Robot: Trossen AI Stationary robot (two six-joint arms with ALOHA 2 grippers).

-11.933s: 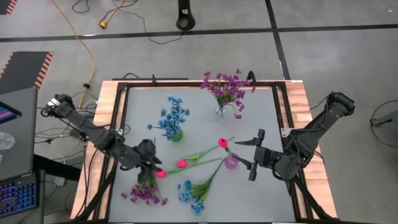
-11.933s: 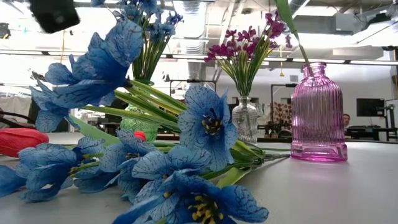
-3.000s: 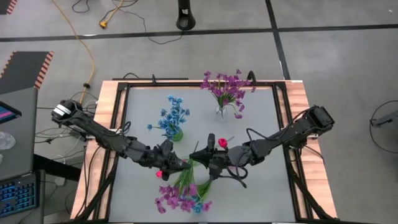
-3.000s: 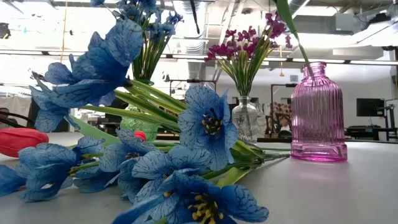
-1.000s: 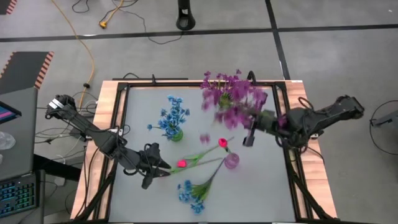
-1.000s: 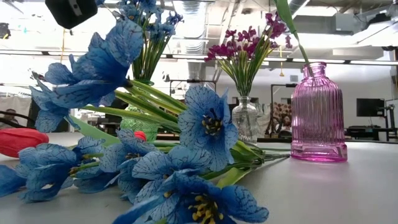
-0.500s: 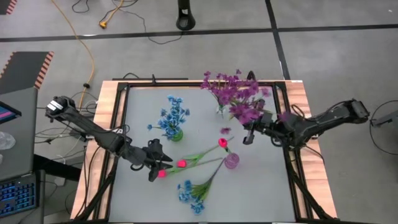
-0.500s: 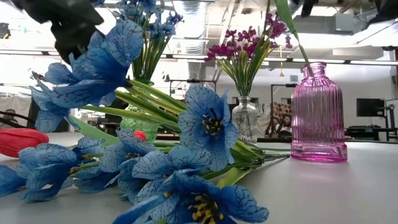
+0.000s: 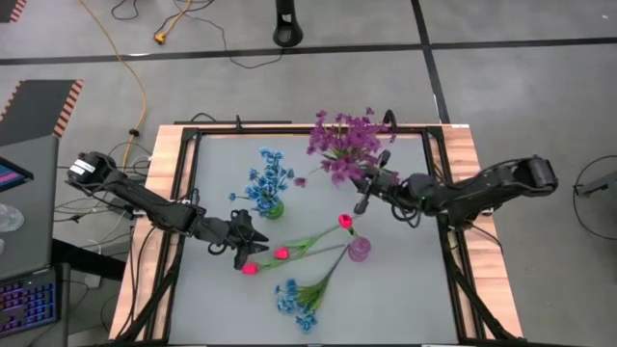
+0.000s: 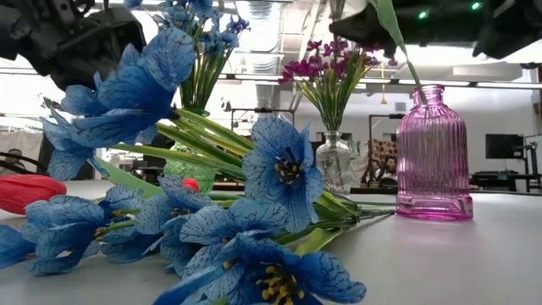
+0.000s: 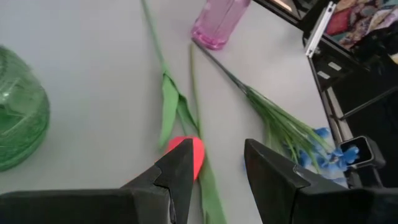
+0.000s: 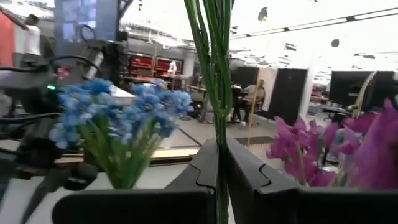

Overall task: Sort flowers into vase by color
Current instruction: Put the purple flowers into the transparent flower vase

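Note:
Two pink-red tulip flowers (image 9: 281,253) lie on the table beside a loose blue sprig (image 9: 299,294). My left gripper (image 9: 247,245) hovers open just above them, and one bud (image 11: 186,152) shows by its fingertips. My right gripper (image 9: 363,196) is shut on a purple sprig (image 9: 333,154) beside the clear vase (image 9: 342,173), which holds purple flowers. The green vase (image 9: 270,205) holds blue flowers. The pink vase (image 9: 359,250) holds one tulip (image 9: 344,221). My right gripper pinches the purple sprig's bunch of thin green stems (image 12: 217,127) between its two fingers, which lie across them. The sprig is lifted clear of the table, its blossoms (image 9: 337,145) out beyond the fingers toward the far left.
A black frame (image 9: 289,129) and wooden rails border the grey table. In the low view the lying blue sprig (image 10: 254,229) fills the foreground, with the pink vase (image 10: 434,152) at its right. Free table lies along the near right.
My right gripper was open; it has since shut on the purple sprig's stems and carried the sprig up to the clear vase. My left gripper, still open, has moved a little toward the far edge, and both lying tulip buds now show beside it.

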